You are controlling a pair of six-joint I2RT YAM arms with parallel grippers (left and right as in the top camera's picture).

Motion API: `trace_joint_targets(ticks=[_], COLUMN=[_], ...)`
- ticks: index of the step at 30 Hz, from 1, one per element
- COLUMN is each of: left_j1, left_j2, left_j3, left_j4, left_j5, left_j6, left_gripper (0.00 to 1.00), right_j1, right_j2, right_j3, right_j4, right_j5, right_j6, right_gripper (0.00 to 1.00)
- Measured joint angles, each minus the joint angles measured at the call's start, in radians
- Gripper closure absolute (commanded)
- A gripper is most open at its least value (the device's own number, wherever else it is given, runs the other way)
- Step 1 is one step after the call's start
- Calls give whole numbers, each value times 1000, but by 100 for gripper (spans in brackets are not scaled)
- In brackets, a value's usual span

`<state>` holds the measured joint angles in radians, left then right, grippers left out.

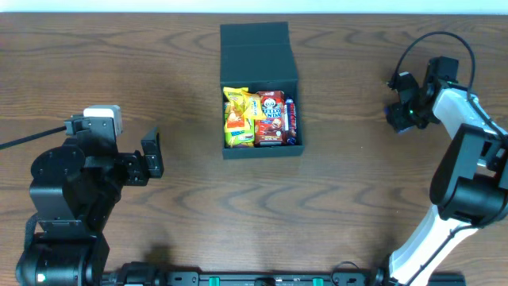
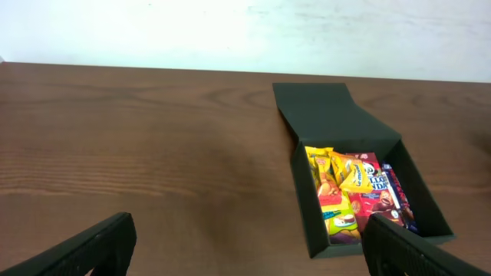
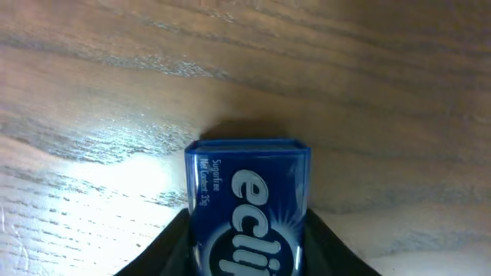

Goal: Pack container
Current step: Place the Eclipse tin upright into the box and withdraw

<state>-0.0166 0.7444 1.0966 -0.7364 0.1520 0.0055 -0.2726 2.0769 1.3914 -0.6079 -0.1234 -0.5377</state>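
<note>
Step in hand: a pick-up of the blue mint pack (image 3: 249, 201) by the right gripper (image 3: 249, 249) was judged to be under way, well to the right of the container (image 1: 262, 151).
Right gripper: its dark fingers (image 3: 173, 245) were seen set against both long sides of the pack, grasping it as it lay on the table (image 1: 95, 63).
Left gripper: the left gripper (image 1: 152, 153) was released, jaws wide and nothing between them, well to the left of the container.
How to do it well: the hold should be confirmed firm and centred before any lift, since a smooth pack could be expected to slip or twist. It should be raised straight, carried above the right wall, and lowered into the narrow free strip at the right side.
Risk: the rim or the packed items could be clipped if the approach were made too low.
Container position: it was found at the middle of the table, towards the far edge.
Container look: a matte black rectangular box, its hinged lid (image 1: 255, 44) laid open at the back.
Contents: colourful snack packets (image 1: 254, 117) were packed side by side, yellow at the left, red beside it.
</note>
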Motion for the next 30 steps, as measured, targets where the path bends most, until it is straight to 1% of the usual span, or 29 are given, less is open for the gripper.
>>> trace_joint_targets(ticks=[4,7,14,17,19,23,25,26,30], left_j1=[0,0,0,0,0,0,0,0,0], left_j2=[0,0,0,0,0,0,0,0,0], left_j3=[0,0,0,0,0,0,0,0,0], left_j4=[-1,0,0,0,-1,0,-1,-1,-1], left_j5=[0,0,0,0,0,0,-1,-2,-2], left_j6=[0,0,0,0,0,0,0,0,0], left_gripper=[5,5,5,5,5,5,5,5,5], right_j1=[1,3,63,132,171,278,331,359,491], right_j2=[0,0,0,0,0,0,0,0,0], right_j3=[0,0,18,99,151,254,281,291,302], right_j4=[0,-1,-21,-36,-39,-35,-35,-34,-49], right_j5=[-3,-9,-120,-226,-270,-325,-340,-346,-354], right_j6=[45,105,280,385,444,559,596,614,722], right_gripper=[77,79,88,94,95,94,92,90,89])
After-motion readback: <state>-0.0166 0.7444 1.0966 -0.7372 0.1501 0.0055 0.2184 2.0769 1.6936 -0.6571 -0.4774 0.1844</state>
